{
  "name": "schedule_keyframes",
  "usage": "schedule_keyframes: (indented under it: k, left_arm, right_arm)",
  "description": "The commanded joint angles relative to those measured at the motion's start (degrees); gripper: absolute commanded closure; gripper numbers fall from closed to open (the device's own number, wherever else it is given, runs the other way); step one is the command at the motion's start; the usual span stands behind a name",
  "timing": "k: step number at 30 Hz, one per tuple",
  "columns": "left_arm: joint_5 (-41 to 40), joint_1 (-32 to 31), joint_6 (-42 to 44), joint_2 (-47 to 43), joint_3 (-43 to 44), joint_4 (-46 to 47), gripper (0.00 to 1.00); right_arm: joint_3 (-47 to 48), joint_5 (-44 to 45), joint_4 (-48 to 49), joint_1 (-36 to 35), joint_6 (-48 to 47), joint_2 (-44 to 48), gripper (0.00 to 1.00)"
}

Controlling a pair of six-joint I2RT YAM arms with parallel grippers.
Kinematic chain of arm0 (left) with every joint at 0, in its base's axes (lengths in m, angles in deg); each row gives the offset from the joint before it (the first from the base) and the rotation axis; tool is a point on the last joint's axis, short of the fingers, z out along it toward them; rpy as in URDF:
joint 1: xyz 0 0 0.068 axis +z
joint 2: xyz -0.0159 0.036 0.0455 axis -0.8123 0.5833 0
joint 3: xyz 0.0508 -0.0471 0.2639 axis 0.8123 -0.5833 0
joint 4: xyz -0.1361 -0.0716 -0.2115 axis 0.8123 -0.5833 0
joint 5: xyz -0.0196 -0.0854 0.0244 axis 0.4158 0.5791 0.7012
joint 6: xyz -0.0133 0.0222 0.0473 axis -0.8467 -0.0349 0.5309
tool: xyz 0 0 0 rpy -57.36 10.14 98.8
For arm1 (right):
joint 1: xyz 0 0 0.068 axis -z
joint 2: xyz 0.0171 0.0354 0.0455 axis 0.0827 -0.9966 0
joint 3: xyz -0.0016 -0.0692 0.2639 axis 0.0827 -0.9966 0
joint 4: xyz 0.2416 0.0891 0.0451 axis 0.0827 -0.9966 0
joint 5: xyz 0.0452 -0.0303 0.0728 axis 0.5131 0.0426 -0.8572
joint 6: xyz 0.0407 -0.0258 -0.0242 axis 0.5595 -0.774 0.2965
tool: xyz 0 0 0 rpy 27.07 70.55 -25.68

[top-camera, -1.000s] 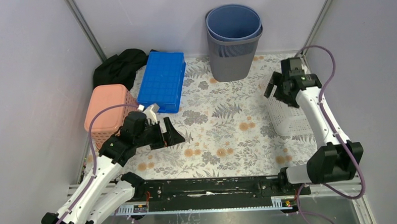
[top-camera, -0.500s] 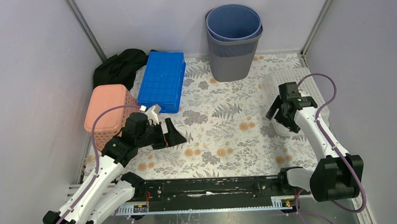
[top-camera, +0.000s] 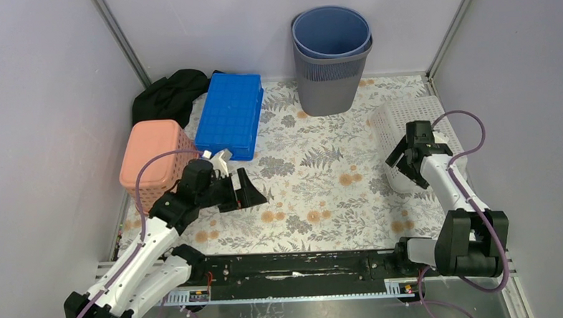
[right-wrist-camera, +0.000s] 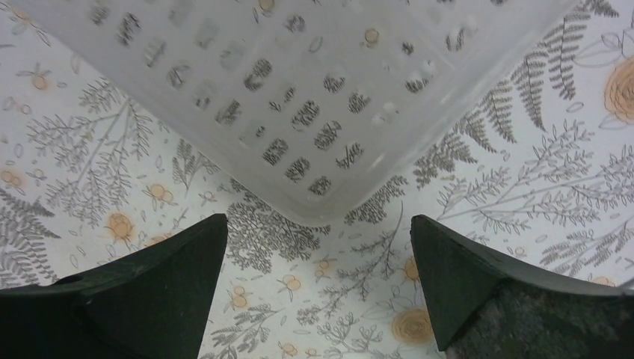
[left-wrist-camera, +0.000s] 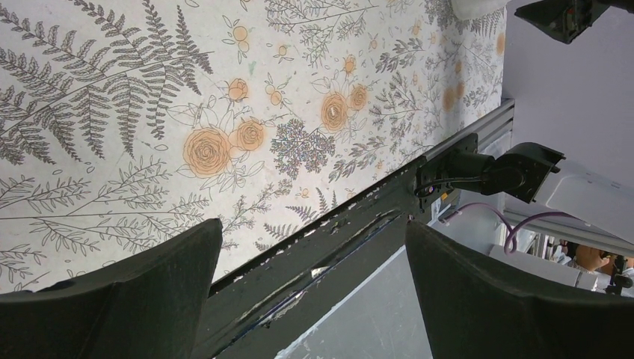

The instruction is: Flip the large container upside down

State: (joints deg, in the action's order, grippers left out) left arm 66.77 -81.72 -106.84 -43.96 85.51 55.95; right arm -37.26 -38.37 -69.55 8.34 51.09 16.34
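The white perforated plastic basket (right-wrist-camera: 314, 97) is sitting corner-on just ahead of the right gripper (right-wrist-camera: 318, 221); it and the distant left gripper (left-wrist-camera: 314, 224) are both gaping empty.

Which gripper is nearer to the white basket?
Right. The right gripper hangs open just beside the white basket, at its near corner; the left gripper is far off on the other side, beside the pink basket.

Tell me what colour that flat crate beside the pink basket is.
The crate is blue, clearest from the top camera.
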Motion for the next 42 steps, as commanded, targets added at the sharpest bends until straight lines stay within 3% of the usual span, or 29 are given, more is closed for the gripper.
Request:
schedule_keyframes:
  k: [1, 28, 42]
  left_arm:
    - [1.47, -0.38, -0.03, 1.35, 0.45, 4.25, 0.00]
    - [-0.45, -0.39, 3.77, 8.30, 5.14, 2.57, 0.00]
    - [-1.55, -0.38, 4.63, 12.65, 7.92, 1.56, 0.00]
  right_arm:
    - [0.77, 2.90, 7.40, 0.41, -2.51, -1.19, 0.01]
    - [23.45, 5.22, 11.34, 0.80, -2.24, -26.00, 0.01]
    - [34.35, 1.69, 11.12, 2.77, -0.51, -37.98, 0.01]
